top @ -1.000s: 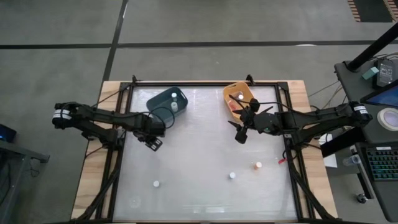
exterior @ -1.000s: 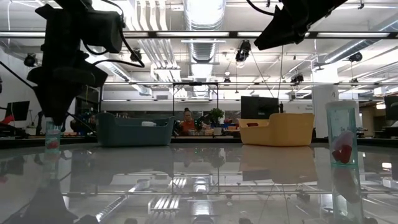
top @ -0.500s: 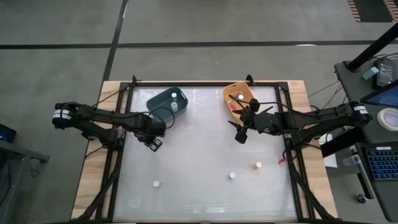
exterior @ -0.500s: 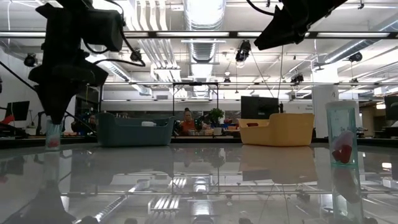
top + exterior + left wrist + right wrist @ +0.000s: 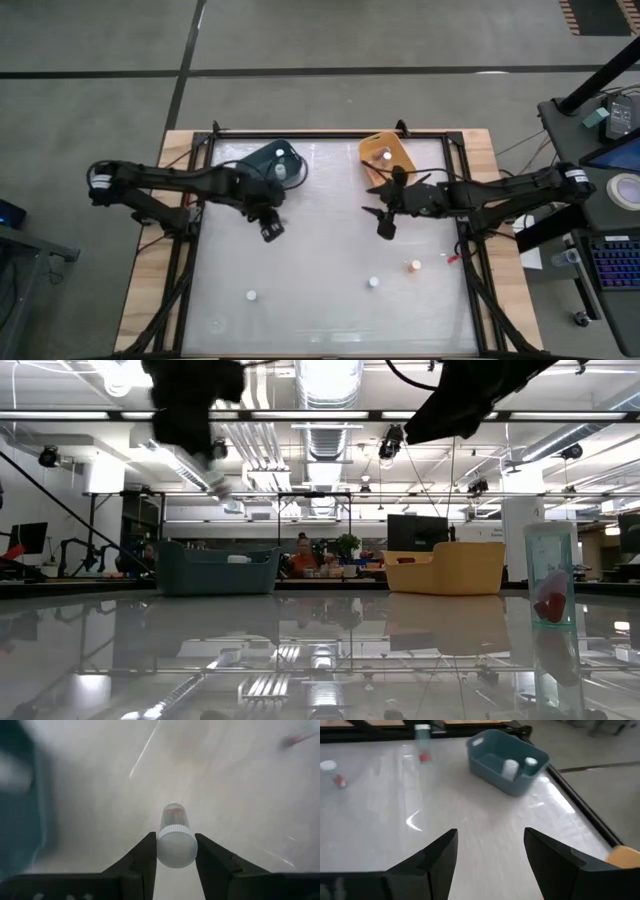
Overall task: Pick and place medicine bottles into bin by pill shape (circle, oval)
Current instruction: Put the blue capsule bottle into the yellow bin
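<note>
The left gripper [image 5: 175, 857] has its fingers clamped on a white-capped medicine bottle [image 5: 175, 840], carried clear of the table just beside the teal bin [image 5: 262, 158]. The right gripper [image 5: 490, 855] hangs open, empty.

The tabletop [image 5: 320, 260] is a smooth, glossy white sheet that mirrors the ceiling lights, framed by dark metal rails [image 5: 330, 134] over a matt, pale wooden border [image 5: 150, 240]. The teal bin [image 5: 506, 761] and the yellow bin [image 5: 448, 568] look like smooth moulded plastic with a soft sheen. The medicine bottle [image 5: 175, 837] between the fingers of the left claw [image 5: 175, 862] is clear, glossy plastic with a matt white ribbed cap, and the fingers [image 5: 137, 865] themselves, like those of the right claw [image 5: 490, 860], are matt black plastic.
</note>
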